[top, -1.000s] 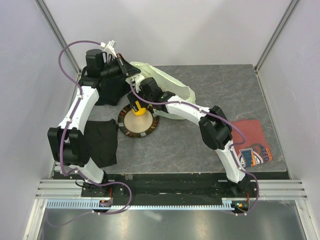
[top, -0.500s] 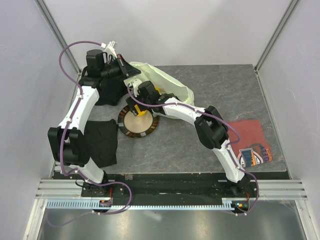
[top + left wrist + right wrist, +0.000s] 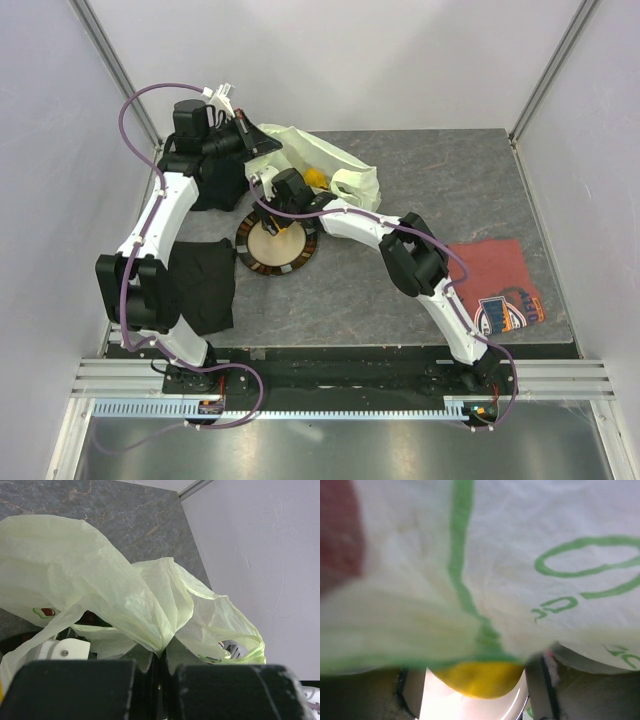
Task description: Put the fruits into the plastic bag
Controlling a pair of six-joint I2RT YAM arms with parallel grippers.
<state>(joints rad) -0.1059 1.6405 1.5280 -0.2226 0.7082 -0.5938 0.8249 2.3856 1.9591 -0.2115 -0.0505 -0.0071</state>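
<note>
Grey table (image 3: 450, 185), pale green plastic bag (image 3: 340, 158) at back, round plate (image 3: 262, 268), black cloths (image 3: 205, 285) left, red shirt (image 3: 500, 285) right

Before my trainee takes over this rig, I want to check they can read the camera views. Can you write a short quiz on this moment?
1. True or false: the left gripper is pinched shut on a fold of the plastic bag.
2. In the right wrist view, what colour is the fruit between the fingers of the right gripper? A purple, B yellow, C green.
3. Which garment lies flat on the table at its near right corner?

Key: 1 true; 2 B; 3 the red printed shirt.
</note>
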